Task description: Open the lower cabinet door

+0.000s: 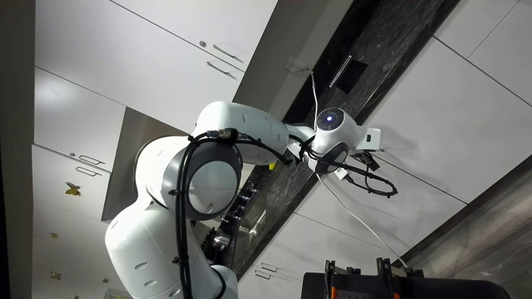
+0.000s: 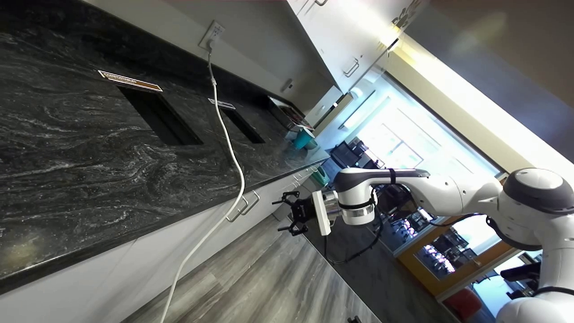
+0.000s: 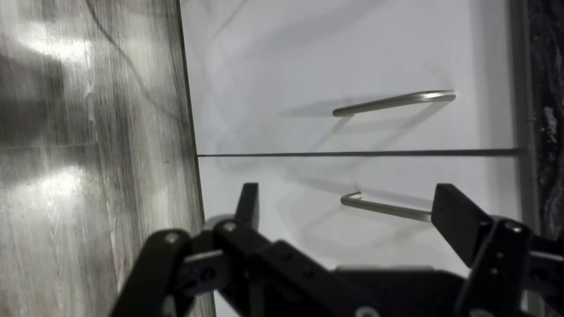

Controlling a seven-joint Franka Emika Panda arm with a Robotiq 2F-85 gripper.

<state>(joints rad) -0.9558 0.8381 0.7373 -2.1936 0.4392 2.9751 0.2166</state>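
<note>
In the wrist view two white lower cabinet doors lie on either side of a dark seam, both shut. The upper-placed door (image 3: 273, 79) and the lower-placed door (image 3: 282, 246) each carry a slim metal bar handle (image 3: 394, 103) (image 3: 387, 209). I cannot tell which door is meant. My gripper (image 3: 346, 193) is open and empty, facing the lower-placed door. Its right finger hides one end of that handle. In an exterior view the gripper (image 2: 276, 216) stands apart from the handles (image 2: 244, 206). In an exterior view the hand hides these handles, beside the white door (image 1: 449, 120).
A dark speckled countertop (image 2: 89, 157) runs above the doors. A white cable (image 2: 242, 181) hangs from a wall outlet (image 2: 211, 33) over the counter edge, in front of the doors. Wood-look floor (image 2: 237, 287) lies below. A black object (image 1: 415, 290) stands near the doors.
</note>
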